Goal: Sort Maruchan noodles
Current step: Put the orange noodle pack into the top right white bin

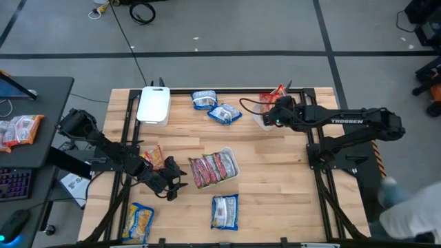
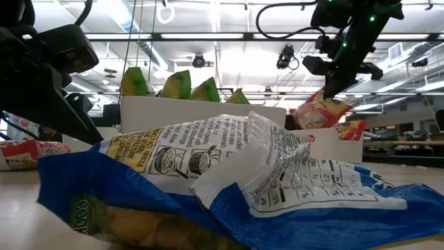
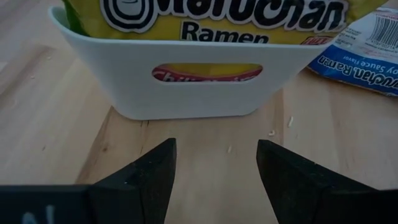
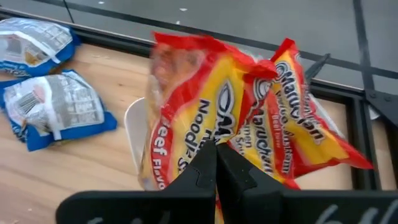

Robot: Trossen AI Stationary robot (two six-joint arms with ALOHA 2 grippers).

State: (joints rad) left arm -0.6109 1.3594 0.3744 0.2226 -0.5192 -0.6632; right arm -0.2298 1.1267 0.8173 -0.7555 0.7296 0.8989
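1. Pinching a red-yellow packet (image 4: 186, 124), the right gripper (image 4: 216, 163) held it upright over the far-right tray (image 1: 260, 118).
2. Another packet (image 4: 298, 118) stood tilted in that tray.
3. Two blue packets (image 1: 215, 107) lay nearby.
4. The left gripper (image 3: 214, 165) was partly open and empty, facing the middle tray (image 3: 186, 87).

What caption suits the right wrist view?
Shut right tool pinching a red-yellow ramen packet above a white tray.

You look at a robotics lab: wooden worktop (image 1: 275, 172), taped concrete floor (image 1: 227, 27), ceiling strip lights (image 2: 208, 36), desk keyboard (image 1: 15, 184).
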